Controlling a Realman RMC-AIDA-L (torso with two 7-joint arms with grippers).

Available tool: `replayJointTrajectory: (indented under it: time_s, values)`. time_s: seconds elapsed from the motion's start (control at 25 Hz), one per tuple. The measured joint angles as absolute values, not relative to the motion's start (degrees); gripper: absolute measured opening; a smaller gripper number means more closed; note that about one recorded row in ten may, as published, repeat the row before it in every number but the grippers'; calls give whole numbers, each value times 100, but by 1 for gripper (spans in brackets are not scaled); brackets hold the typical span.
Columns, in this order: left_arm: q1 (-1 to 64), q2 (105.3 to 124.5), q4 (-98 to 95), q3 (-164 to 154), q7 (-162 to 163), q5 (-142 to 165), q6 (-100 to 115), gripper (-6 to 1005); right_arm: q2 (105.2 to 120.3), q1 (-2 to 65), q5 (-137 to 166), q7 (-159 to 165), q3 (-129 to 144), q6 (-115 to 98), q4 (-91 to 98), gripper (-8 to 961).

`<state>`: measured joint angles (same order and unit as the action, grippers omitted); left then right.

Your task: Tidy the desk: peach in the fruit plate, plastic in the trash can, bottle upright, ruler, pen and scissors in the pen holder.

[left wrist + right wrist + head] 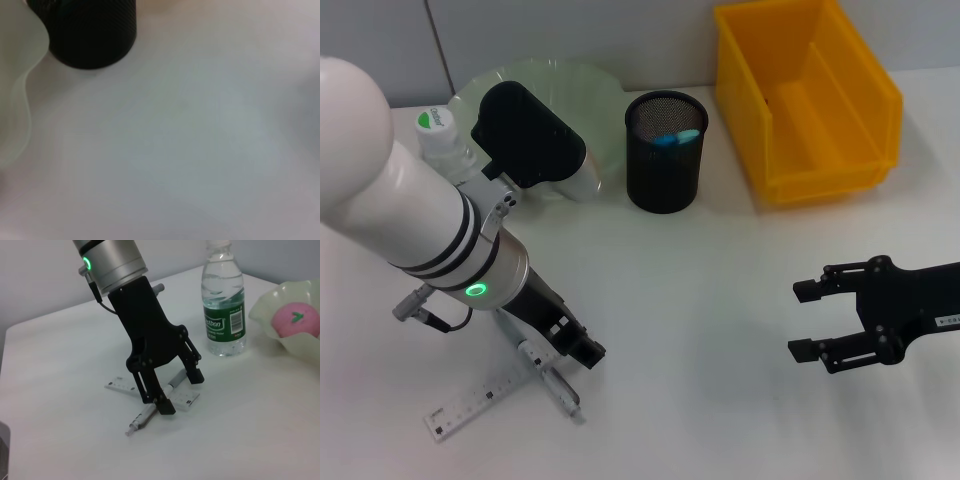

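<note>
Two arms share my white desk (700, 290), and I'll go through things from the biggest down. On the far right sits the yellow bin (807, 95), open and level. At the far left is the pale green fruit plate (560, 85), partly hidden by the left arm; from the right wrist camera I can see the pink peach (295, 320) lying in it. Between plate and bin stands the black mesh pen holder (665, 150) with something blue inside, which I take to be scissor handles, though I can't be sure from this angle. Just left of the plate the water bottle (224, 302) stands upright with its green label facing out. My left gripper (180, 390) is low at the near left, fingers spread, both to the right of the pen (150, 412), which lies across the clear ruler (480, 400) on the desk; the fingertips look close to touching the surface. My right gripper (807, 320) hangs at the near right, well apart from everything, jaws parted and holding nothing.
</note>
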<state>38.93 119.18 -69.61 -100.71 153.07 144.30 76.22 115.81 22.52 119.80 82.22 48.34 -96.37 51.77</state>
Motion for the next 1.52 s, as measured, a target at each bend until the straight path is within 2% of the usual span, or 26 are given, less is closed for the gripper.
replayJointTrajectory:
  time_s: [0.84,1.28,1.52]
  values:
    - [3956,11918,-6755,-10134,15253,14432,7611,835,11613,2220,11979,8191,4834,-9606,5177,776]
    - [3974,11918,-6718,-10143,15188,14431,7611,680,11645,2212,11979,8191,4810,-9606,5177,777]
    - [3974,11918,-6701,-10143,15173,14431,7605,675,11661,2223,11979,8191,4805,-9606,5177,776]
